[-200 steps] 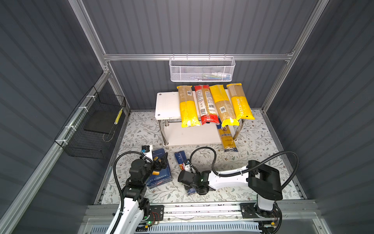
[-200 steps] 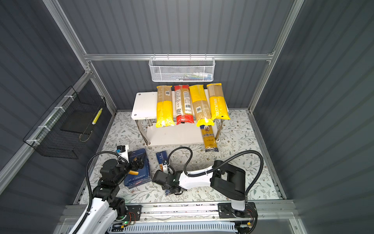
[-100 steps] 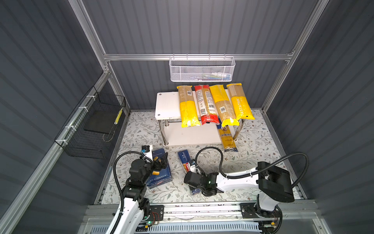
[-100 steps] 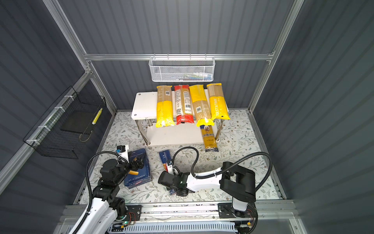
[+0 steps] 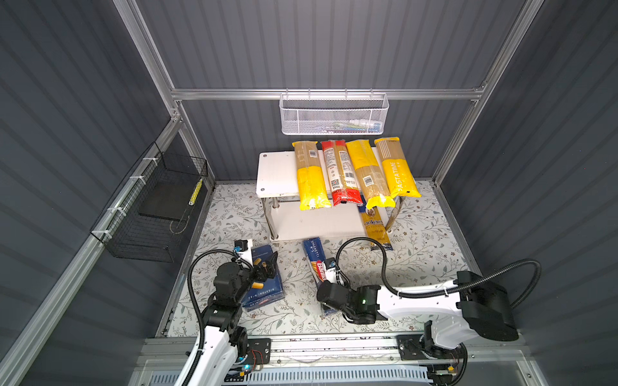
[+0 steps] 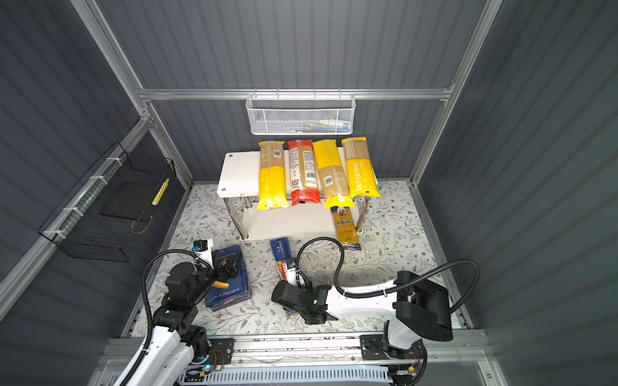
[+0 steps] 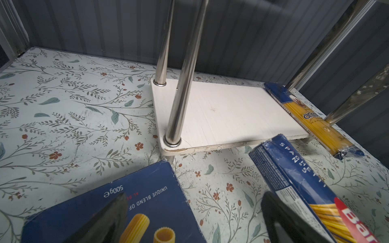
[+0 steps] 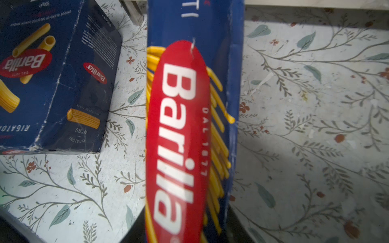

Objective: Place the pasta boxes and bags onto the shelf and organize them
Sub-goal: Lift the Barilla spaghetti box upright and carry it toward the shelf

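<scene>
Swinging its elbow out wider, the right claw (image 8: 186, 233) now clamps the spaghetti box (image 5: 316, 259) between its jaws, far end aimed at the shelf (image 5: 274, 173) ahead. Left claw (image 7: 190, 218) hangs open over the rigatoni box (image 5: 264, 290). Four bags (image 5: 337, 173) already lie up top, and the ankara bag (image 5: 374, 227) pokes out of the lower tier. Both boxes are still to go!

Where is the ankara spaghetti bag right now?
In both top views the ankara bag lies at the right end of the shelf's lower tier, beside the front right leg, its near end sticking out over the floral floor.
</scene>
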Tool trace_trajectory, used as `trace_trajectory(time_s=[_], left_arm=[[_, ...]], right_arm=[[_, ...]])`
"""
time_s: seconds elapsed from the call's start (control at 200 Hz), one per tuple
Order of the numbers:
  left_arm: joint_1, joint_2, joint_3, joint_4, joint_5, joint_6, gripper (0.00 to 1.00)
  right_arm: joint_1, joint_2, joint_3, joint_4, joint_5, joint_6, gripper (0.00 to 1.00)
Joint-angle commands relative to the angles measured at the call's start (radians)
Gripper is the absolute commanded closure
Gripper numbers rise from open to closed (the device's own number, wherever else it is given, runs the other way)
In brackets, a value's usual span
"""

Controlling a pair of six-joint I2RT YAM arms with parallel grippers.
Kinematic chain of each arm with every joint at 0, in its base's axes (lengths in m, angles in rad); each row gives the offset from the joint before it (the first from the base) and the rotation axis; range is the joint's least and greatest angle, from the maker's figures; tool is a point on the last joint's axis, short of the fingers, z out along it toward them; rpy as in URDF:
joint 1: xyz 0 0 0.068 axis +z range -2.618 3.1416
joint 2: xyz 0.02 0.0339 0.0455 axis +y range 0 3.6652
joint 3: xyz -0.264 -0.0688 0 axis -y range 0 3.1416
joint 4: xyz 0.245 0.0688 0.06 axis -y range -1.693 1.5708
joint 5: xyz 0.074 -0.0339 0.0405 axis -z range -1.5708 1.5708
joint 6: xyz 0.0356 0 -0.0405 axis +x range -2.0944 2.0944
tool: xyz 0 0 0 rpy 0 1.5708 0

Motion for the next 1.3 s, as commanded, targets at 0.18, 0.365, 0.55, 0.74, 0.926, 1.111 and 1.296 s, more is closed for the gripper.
trace_trajectory(time_s=[0.18,0.365,0.55,0.74,0.926,1.111,1.296], left_arm=[[0.002,0.006,0.001,0.014,0.025,0.009,0.01],[0.002,0.007,0.001,0.015,0.022,0.008,0.00],[0.002,0.007,0.001,0.014,0.020,0.006,0.00],[0.002,0.006,0.001,0.014,0.019,0.008,0.01],[0.002,0.011,0.003,0.014,0.018,0.007,0.00],[0.002,0.019,0.005,0.016,0.017,0.007,0.01],[0.002,0.014,0.004,0.015,0.017,0.006,0.01]], right_arm=[[-0.007,-0.111,0.031,-0.092,0.111,-0.002,0.72],[-0.065,-0.205,0.008,-0.129,0.113,-0.017,0.71],[-0.131,-0.286,-0.012,-0.153,0.093,-0.048,0.71],[-0.223,-0.348,-0.013,-0.171,0.056,-0.112,0.71],[-0.337,-0.378,-0.006,-0.172,-0.005,-0.181,0.71],[-0.437,-0.368,0.042,-0.163,-0.051,-0.266,0.71],[-0.533,-0.312,0.082,-0.110,-0.136,-0.315,0.71]])
